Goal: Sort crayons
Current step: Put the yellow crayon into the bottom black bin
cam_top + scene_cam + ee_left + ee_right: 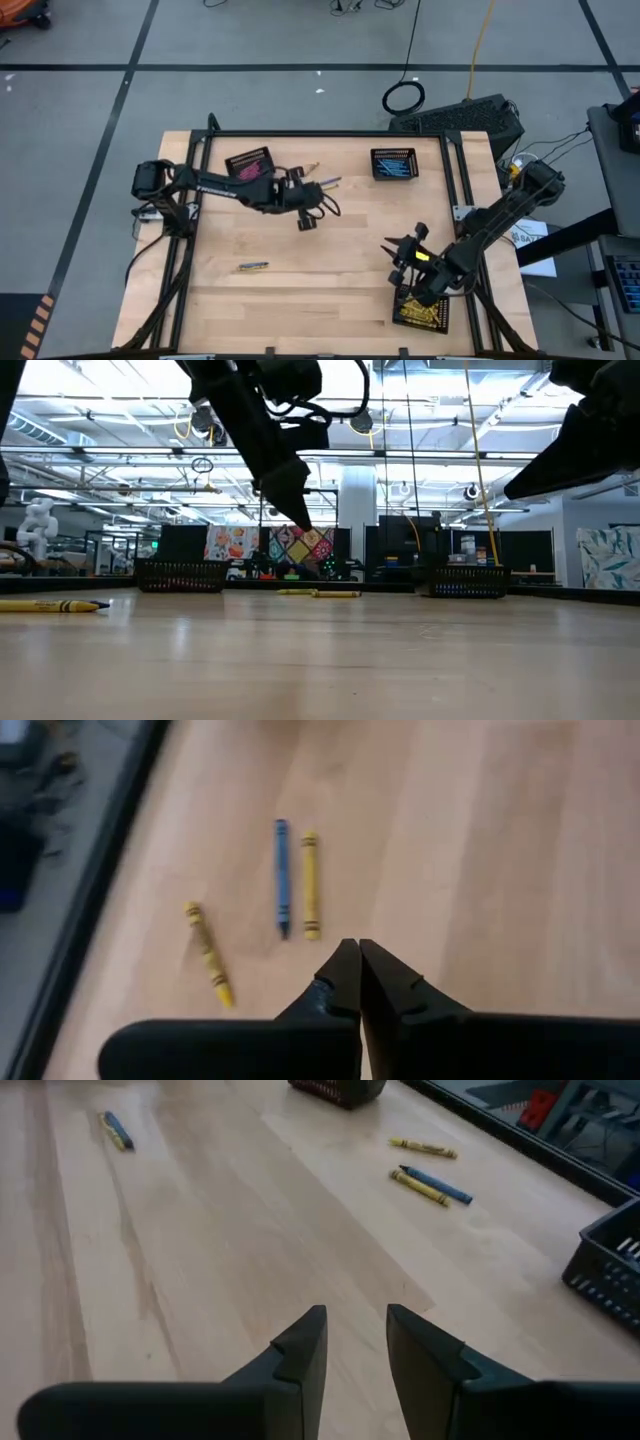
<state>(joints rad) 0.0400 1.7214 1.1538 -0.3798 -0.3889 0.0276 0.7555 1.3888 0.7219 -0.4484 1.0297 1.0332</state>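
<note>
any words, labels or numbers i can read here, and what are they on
No text here can be read for certain.
Pale lettering on the dark left arm: too small.
Wrappers of the thin yellow and blue crayons: dark bands only, no legible print.
White paper sheet beside the table: marks blurred.

Left end effector [358,952] is closed and empty mid-table; right end effector [356,1330] hovers with fingers parted.

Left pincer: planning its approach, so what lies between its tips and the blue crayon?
A yellow crayon separates the shut left pincer from the blue crayon, as the left wrist view shows.
</note>
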